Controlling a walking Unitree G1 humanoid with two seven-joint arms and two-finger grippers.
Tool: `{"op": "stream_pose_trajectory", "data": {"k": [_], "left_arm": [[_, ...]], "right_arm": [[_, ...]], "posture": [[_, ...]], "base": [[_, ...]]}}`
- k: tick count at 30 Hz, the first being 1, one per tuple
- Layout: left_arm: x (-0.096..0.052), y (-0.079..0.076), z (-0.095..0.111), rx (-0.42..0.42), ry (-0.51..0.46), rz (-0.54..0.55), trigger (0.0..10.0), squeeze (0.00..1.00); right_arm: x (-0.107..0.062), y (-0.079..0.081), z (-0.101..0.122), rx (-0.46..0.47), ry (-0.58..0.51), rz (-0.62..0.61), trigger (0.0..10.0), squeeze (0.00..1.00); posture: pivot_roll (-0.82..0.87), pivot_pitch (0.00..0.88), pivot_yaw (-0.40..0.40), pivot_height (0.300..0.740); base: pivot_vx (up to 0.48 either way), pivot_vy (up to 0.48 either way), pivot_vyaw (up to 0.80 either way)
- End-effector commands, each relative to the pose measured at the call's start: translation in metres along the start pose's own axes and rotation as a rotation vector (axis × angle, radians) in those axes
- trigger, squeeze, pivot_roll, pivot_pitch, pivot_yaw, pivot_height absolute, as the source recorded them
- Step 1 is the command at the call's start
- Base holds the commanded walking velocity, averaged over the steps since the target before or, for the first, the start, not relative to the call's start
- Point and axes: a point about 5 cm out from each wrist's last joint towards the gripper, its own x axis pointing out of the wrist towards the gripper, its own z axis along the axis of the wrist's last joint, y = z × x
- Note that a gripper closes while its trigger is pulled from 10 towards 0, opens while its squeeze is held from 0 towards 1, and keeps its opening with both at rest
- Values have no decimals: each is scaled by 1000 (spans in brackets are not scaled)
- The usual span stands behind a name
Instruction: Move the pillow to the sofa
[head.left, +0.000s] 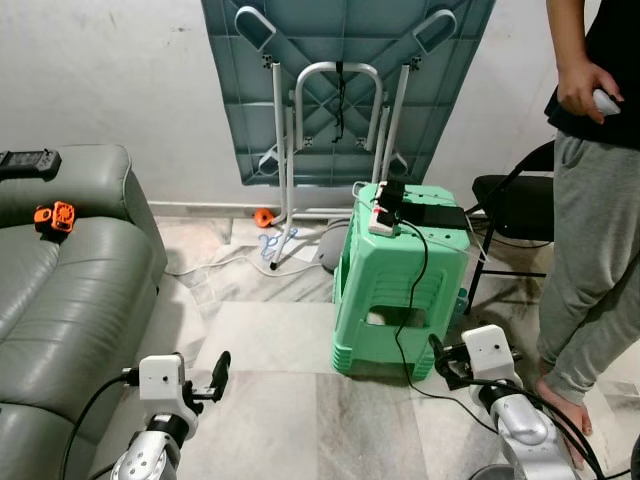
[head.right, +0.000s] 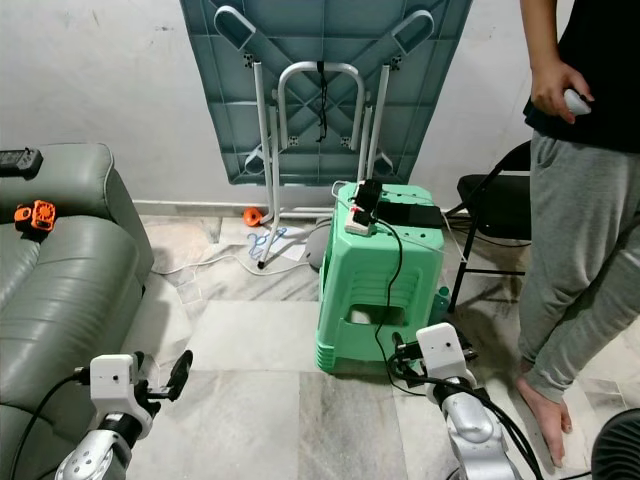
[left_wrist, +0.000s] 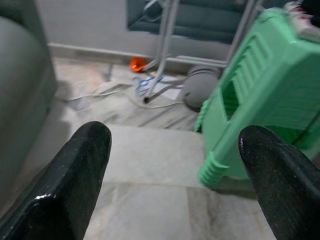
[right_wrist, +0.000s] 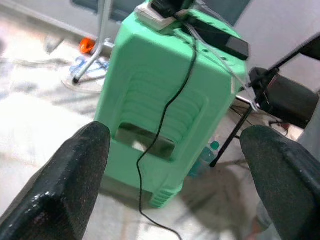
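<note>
left gripper (left_wrist: 172, 175) jaws spread, empty, low beside sofa (head.left: 70, 290) | right gripper (right_wrist: 175, 175) jaws spread, facing green stool (head.left: 400, 290) (cables on top) | person (head.left: 590, 200) right of stool

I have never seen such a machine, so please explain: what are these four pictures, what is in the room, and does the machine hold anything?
This is a walking humanoid robot with two silver arms. The two wide pictures come from cameras in its head, looking down; the other two come from cameras on its wrists, looking along the black fingers. The left claw and the right claw are both open and hold nothing. Ahead stands a stack of green plastic stools with a power strip on top. A grey leather sofa is on the robot's left, and a person in grey trousers stands on its right. I see no pillow.
</note>
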Motion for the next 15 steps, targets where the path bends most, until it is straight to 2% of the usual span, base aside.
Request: {"op": "stream_pose_trajectory", "data": {"k": [1,3,5,8,13,15], "left_arm": [[4,10,6,11,5,67,10000,0],[6,13,7,2,4,90,10000,0],[9,18,11,-6,-17,114,10000,0],[13,21,14,-13,-23,112,10000,0],[15,21,14,-12,-11,100,10000,0],[18,20,13,-60,-15,72,10000,0]], "right_arm": [[-1,4,2,-84,1,22,10000,0],[0,4,2,-116,-4,17,10000,0],[1,3,4,-191,-33,1,10000,0],[7,3,11,-169,-58,-21,10000,0],[9,11,17,-161,-81,13,10000,0],[11,11,18,-102,-73,6,10000,0]], "posture": [[-97,0,-7,740],[-97,0,-7,740],[-93,0,-10,740],[-87,0,-10,740],[-88,0,-7,740],[-88,0,-7,740]], "base": [[0,0,0],[0,0,0],[0,0,0],[0,0,0],[0,0,0],[0,0,0]]}}
